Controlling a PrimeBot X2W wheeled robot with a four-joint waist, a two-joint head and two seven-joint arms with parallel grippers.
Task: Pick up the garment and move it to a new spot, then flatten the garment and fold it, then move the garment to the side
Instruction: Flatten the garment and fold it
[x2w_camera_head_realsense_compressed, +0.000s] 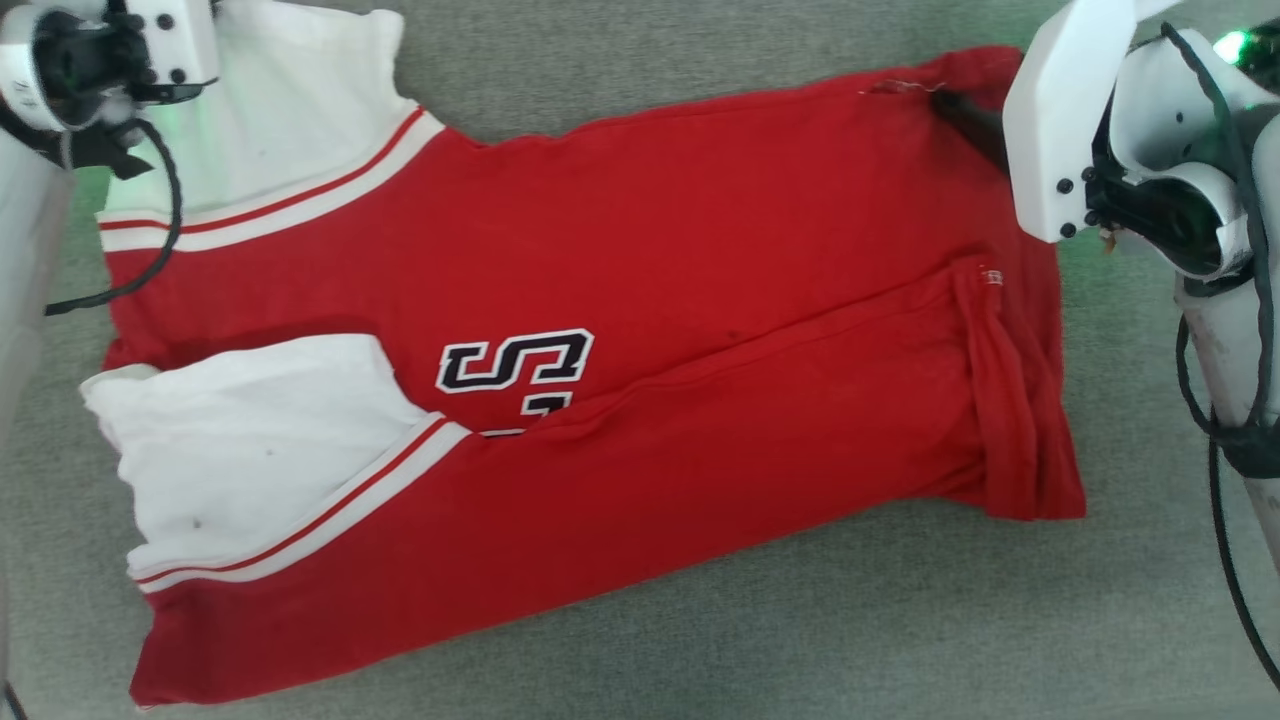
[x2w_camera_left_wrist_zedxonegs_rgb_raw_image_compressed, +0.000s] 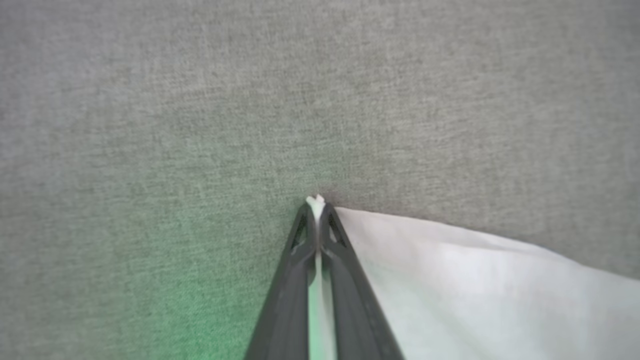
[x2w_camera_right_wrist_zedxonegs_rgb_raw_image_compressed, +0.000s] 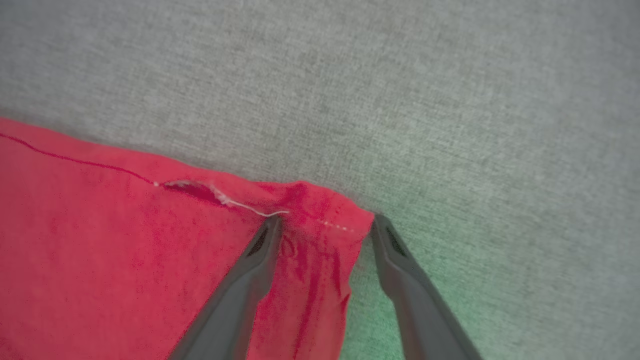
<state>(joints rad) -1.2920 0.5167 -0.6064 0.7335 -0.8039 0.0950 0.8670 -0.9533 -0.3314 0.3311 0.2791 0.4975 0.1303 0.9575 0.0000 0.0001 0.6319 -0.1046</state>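
The garment lies lengthwise across a grey surface with a fine woven, felt-like grain, its neck end to the left and its hem to the right. Its near long side is folded up over the body, making a soft diagonal crease in the matte red cloth. At the near left, the near sleeve, white and slightly speckled, lies flat on that fold, edged by thin red and white stripes. A dark, white-outlined letter patch shows at the middle, its lower part hidden beneath the folded edge. The hem at the right is bunched into rumpled vertical ridges.

Farther back on the left, the far sleeve spreads over the surface, partly covered by a white wrist housing and a black cable. The left gripper has its fingers pressed together, pinching the sleeve's edge, with a sliver of white cloth showing at the tips.

At the far right corner, the right gripper is spread wide astride the hem corner, one finger on the red cloth, the other just off its edge. A loose pale thread trails along the seam there.
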